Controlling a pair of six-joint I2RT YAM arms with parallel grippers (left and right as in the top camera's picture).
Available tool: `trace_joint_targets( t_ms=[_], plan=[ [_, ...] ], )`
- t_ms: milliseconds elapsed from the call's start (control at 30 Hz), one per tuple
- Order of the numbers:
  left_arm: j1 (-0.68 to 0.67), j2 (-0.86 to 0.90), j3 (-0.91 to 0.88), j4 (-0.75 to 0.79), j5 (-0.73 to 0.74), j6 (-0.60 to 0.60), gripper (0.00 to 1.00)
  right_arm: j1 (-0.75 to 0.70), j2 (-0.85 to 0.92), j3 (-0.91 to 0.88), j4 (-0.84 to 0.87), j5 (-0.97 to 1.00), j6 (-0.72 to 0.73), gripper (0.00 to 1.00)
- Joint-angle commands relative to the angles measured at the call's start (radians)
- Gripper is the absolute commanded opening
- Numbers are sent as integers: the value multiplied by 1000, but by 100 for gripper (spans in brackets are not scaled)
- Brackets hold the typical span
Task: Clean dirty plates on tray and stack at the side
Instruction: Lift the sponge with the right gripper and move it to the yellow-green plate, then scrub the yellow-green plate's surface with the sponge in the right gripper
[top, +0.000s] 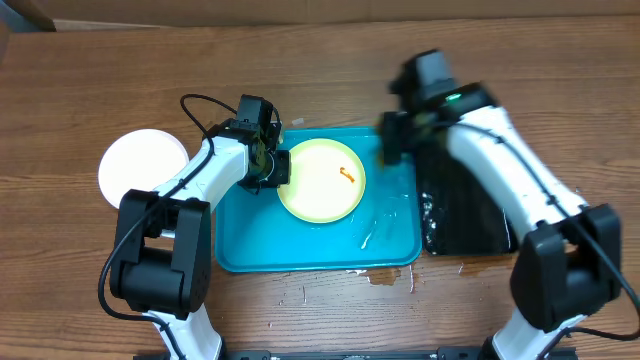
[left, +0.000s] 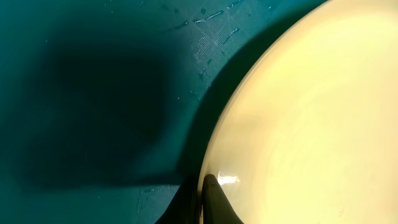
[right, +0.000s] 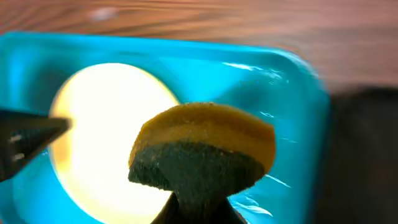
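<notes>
Item 1. Cyan tray (top: 250, 245): centre of the overhead view, flat on the wooden table (top: 320, 70); wet streaks on its lower right floor.

Item 2. Pale yellow-green plate (top: 315, 195): lies in the upper middle of the tray, with one orange-brown smear (top: 348, 175) right of its centre.

Item 3. White plate (top: 135, 165): on the table at the left of the frame, off the tray and apart from it.

Item 4. Left gripper (left: 202, 193): clenched on the left rim of the yellow-green plate, one finger above the rim and one below.

Item 5. Right gripper (right: 198, 208): blurred in the overhead view, over the tray's upper right corner. It is clamped on a sponge (right: 202, 149), yellow above and dark green below, held clear of the plate.

Item 6. Black tray (top: 470, 215): just beside the cyan tray's right edge, partly under the right arm.

Item 7. Small puddle (top: 385, 278): on the table below the tray's lower right corner.
</notes>
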Motion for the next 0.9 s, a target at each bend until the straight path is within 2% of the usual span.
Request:
trace_joint_targets(
  t_ms=[0, 100, 200, 867],
  plan=[
    [-7, 16, -9, -3, 0, 23, 4, 123, -19, 30, 37, 239, 4, 4],
    [-7, 16, -9, -3, 0, 23, 4, 224, 4, 29, 76, 482, 3, 4],
    [-7, 16, -9, -3, 0, 22, 4, 276, 30, 20, 113, 593, -5, 4],
    [-7, 16, -9, -3, 0, 23, 4, 287, 285, 18, 167, 568, 1, 4]
  ],
)
